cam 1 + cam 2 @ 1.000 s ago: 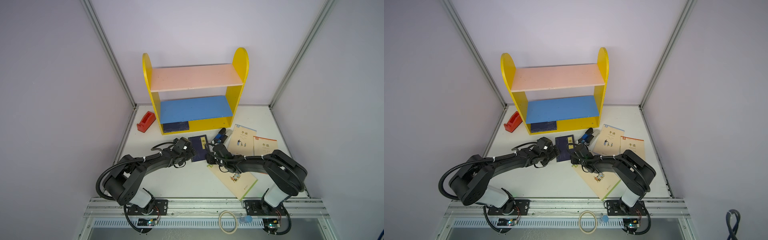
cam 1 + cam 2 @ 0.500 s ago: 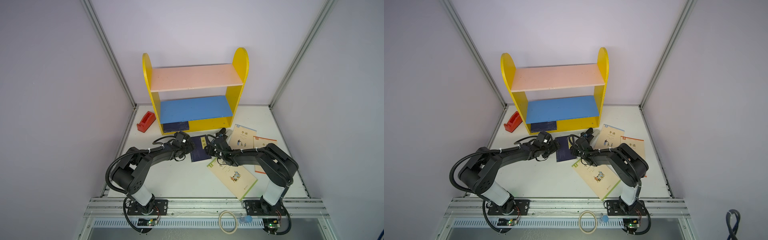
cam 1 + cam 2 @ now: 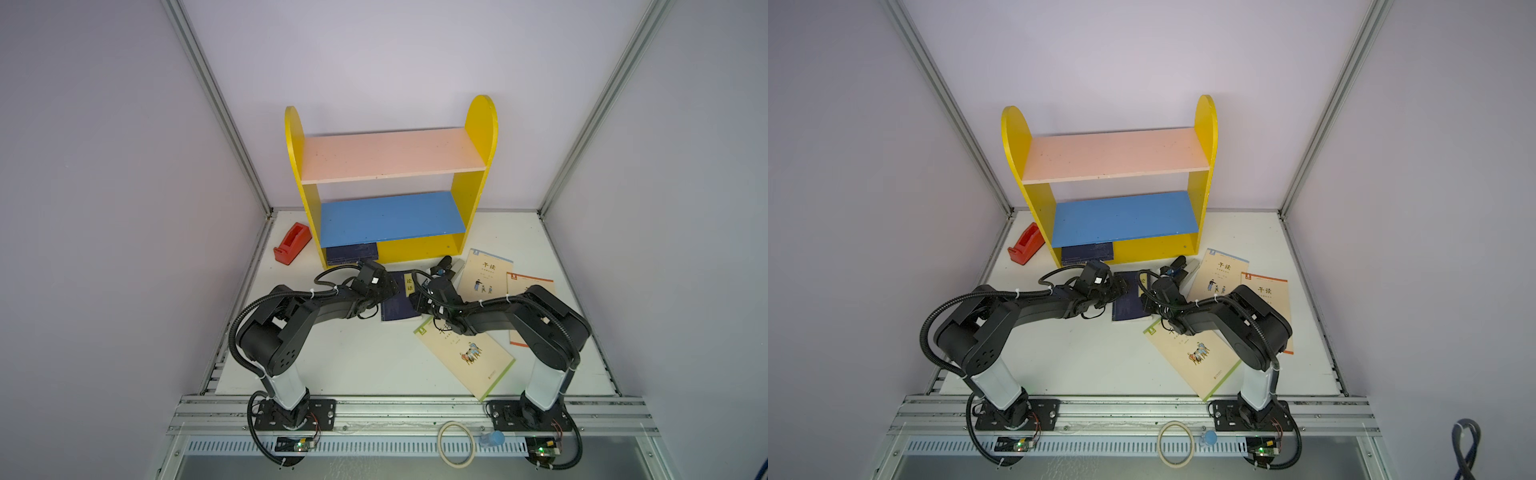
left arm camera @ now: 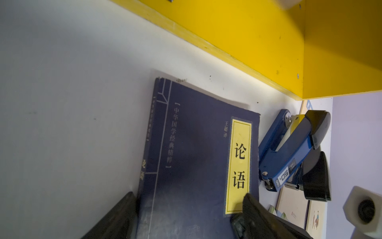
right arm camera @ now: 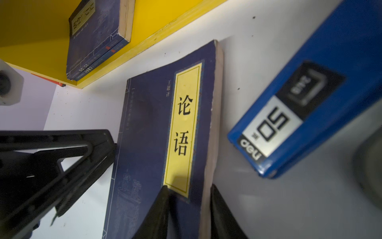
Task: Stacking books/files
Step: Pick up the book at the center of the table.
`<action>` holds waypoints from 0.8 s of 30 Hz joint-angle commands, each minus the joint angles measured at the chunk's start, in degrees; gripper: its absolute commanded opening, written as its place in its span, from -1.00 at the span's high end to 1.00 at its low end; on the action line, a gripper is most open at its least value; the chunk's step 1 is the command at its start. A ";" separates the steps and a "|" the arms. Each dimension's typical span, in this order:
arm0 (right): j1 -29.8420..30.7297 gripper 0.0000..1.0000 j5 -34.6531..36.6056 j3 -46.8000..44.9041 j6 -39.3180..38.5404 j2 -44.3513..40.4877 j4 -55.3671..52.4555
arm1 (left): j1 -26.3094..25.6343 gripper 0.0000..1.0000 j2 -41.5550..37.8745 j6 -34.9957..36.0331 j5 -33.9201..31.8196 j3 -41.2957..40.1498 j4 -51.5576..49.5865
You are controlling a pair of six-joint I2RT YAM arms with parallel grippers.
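A small navy book point(image 3: 397, 309) point(image 3: 1129, 307) with a yellow title label lies flat on the table before the shelf. My right gripper point(image 5: 191, 207) point(image 3: 417, 297) is closing on its page edge point(image 5: 215, 124), with one finger point(image 5: 161, 209) on the cover and the other point(image 5: 221, 211) at the edge. My left gripper point(image 4: 190, 219) point(image 3: 390, 286) is open, and one finger point(image 4: 122, 215) rests against the spine. Two more navy books point(image 3: 351, 253) point(image 5: 97, 39) are stacked on the bottom shelf. Three cream books point(image 3: 484, 274) point(image 3: 530, 286) point(image 3: 469, 357) lie to the right, two partly under my right arm.
The yellow shelf unit point(image 3: 478, 137) stands at the back with pink and blue boards. A blue-and-black stapler point(image 3: 444, 266) point(image 4: 289, 151) point(image 5: 299, 99) sits just right of the navy book. A red tape dispenser point(image 3: 292, 243) lies left of the shelf.
Both grippers have moved back toward the shelf along the navy book. The right jaws have narrowed onto its page edge, and the left jaws have narrowed slightly. The book has turned slightly.
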 commanded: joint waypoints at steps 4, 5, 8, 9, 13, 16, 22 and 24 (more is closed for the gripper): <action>0.56 0.45 -5.47 -1.74 1.01 0.75 -9.56 | 0.17 -0.66 0.50 -3.42 13.61 -3.88 6.55; 0.58 0.46 -5.47 -1.83 0.98 0.97 -9.44 | 0.34 -0.66 0.39 -3.87 14.28 -4.66 8.58; 0.66 0.52 -5.50 -1.94 0.87 1.08 -9.19 | 0.87 -0.66 0.38 -5.46 17.32 -6.73 14.71; 0.57 0.53 -5.58 -1.98 0.84 1.05 -9.05 | 0.96 -0.66 0.47 -6.09 18.45 -7.26 17.64; 0.57 0.66 -5.89 -2.51 0.79 1.24 -7.68 | 1.05 -0.66 0.14 -7.59 21.01 -9.01 24.11; 0.31 0.94 -7.06 -3.69 0.74 1.19 -5.15 | 1.05 -0.67 -0.70 -7.66 21.47 -9.39 24.87; -0.66 1.00 -11.69 -4.49 0.43 1.02 -0.90 | 1.26 -0.67 -2.97 -7.39 21.55 -10.59 24.97; -0.66 1.00 -13.79 -5.12 1.42 0.49 2.01 | 1.39 -0.67 -3.86 -7.48 21.46 -11.16 24.86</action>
